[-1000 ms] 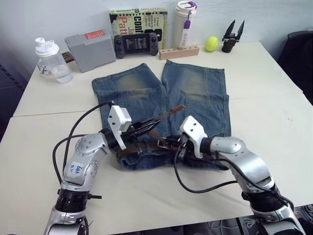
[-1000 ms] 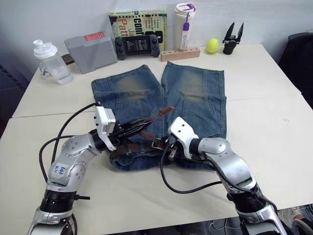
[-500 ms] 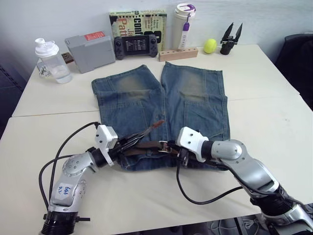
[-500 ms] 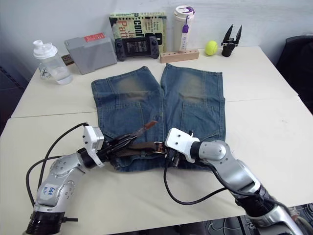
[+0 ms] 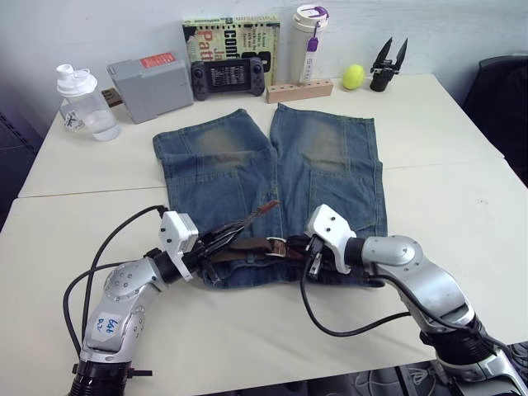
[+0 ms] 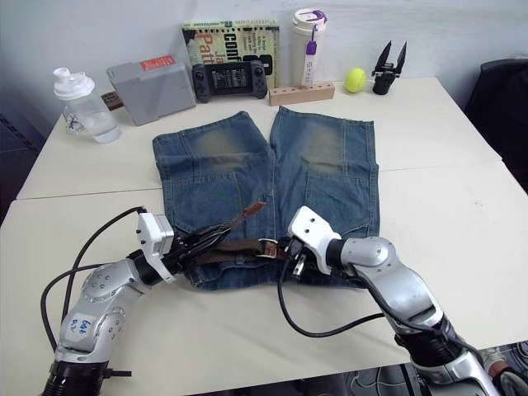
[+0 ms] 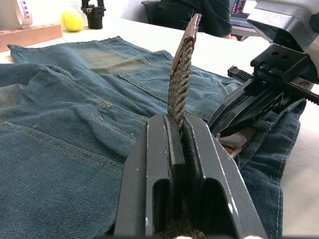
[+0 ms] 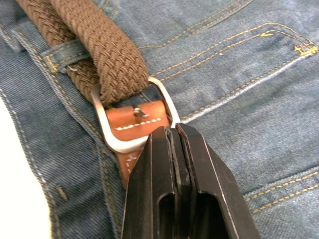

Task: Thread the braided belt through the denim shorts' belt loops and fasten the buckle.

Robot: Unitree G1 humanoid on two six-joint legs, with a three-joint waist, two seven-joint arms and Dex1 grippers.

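— Which step is this?

— Fastening, I'd say. The braided belt (image 5: 247, 245) lies along the waistband of the denim shorts (image 5: 272, 177), near the table's (image 5: 462, 190) front edge, its free end already through the buckle (image 8: 130, 121). The left gripper (image 7: 180, 130) pinches that raised tail; the right gripper (image 8: 173, 133) is clamped on the buckle's frame.

— And next?

— Probably draw the tail taut while steadying the buckle, then seat the prong.

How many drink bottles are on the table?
2: a clear shaker bottle at the far left corner, and a white tumbler at the back beside the book.
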